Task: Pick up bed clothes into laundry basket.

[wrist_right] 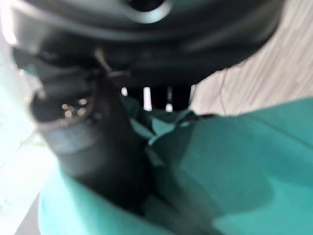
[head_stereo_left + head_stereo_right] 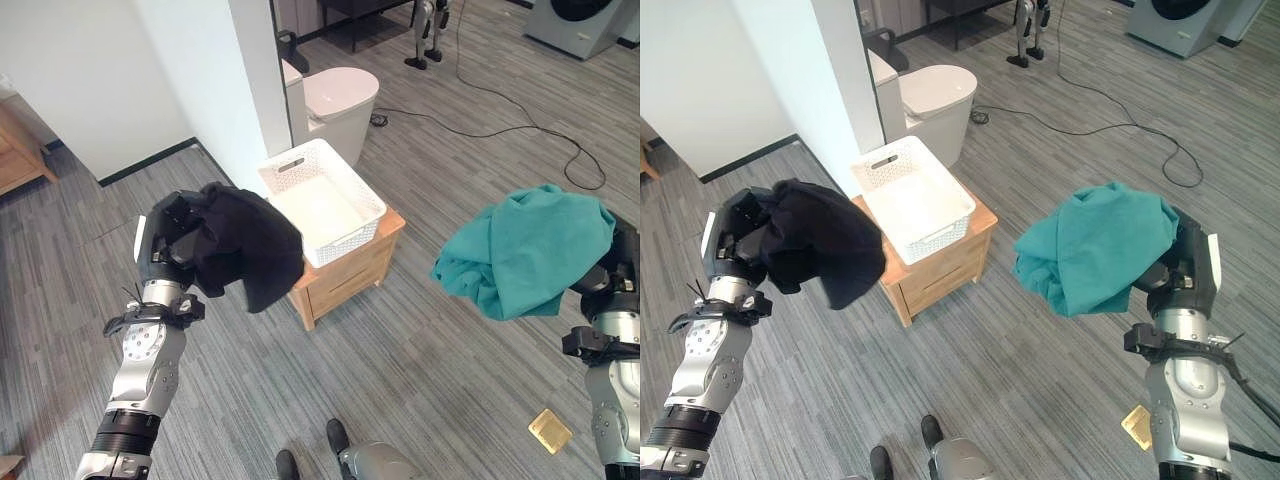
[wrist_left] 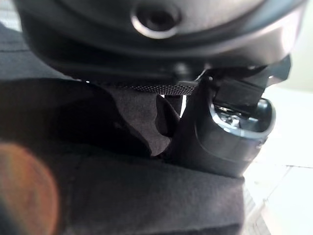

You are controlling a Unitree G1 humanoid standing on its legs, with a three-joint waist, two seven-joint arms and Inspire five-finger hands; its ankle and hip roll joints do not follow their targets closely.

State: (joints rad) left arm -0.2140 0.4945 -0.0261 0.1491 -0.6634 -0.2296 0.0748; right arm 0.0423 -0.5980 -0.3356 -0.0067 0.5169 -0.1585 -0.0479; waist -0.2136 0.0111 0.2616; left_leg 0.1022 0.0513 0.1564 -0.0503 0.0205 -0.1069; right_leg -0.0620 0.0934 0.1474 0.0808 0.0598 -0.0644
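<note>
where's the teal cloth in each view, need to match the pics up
Left eye view: the teal cloth hangs at the right, bunched over the right hand.
Right eye view: it sits right of centre, right of the wooden cabinet.
Left wrist view: black cloth instead, held in the left hand.
Right wrist view: teal folds past the dark hand.
Shared landmark: the white laundry basket on the cabinet, in both eye views.

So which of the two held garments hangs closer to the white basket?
The black garment in the left hand: it hangs right beside the white basket on the small wooden cabinet. The teal garment, in the right hand, hangs well apart.
</note>
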